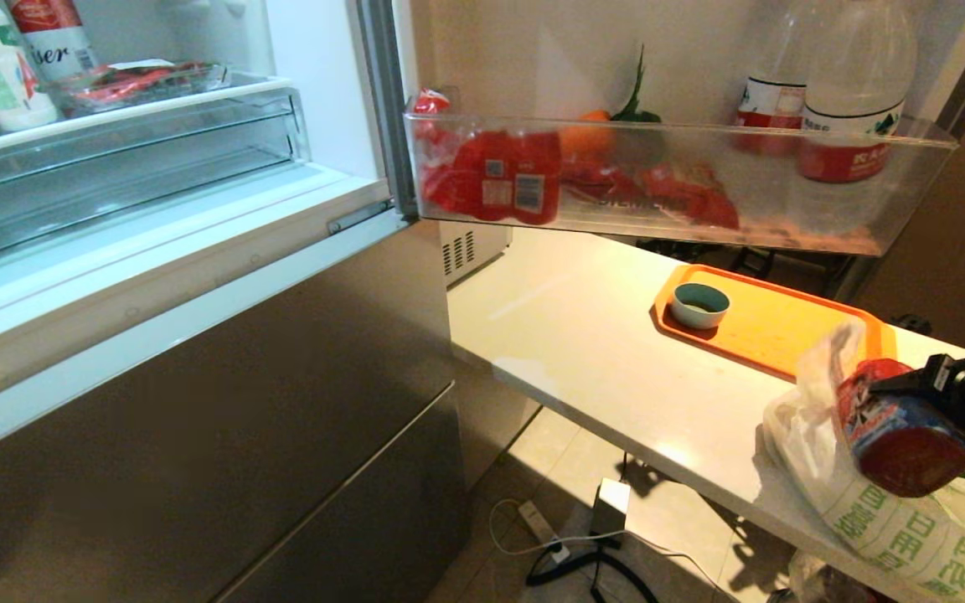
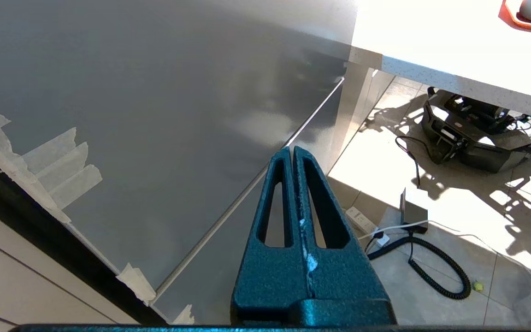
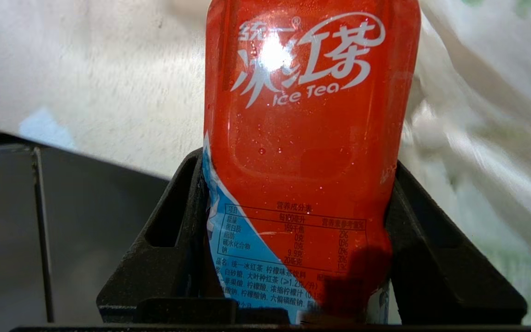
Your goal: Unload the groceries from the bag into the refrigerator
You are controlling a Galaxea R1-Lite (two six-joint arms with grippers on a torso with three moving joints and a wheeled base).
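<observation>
Item in transit: I have my right end effector (image 3: 293, 258) clamped on an ice tea bottle (image 3: 309, 138) just above the bag (image 1: 893, 519), refrigerator (image 1: 198, 352) open, more groceries apparently left.

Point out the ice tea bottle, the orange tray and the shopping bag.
ice tea bottle (image 3: 307, 152): right wrist view, on the red label below the lettering.
orange tray (image 1: 784, 322): head view, on its bare floor.
shopping bag (image 1: 893, 523): head view, on the side with green characters.

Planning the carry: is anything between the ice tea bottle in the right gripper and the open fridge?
Nothing visible blocks it. The ice tea bottle is over the bag; bare counter lies toward the refrigerator, whose door bin overhangs it.
</observation>
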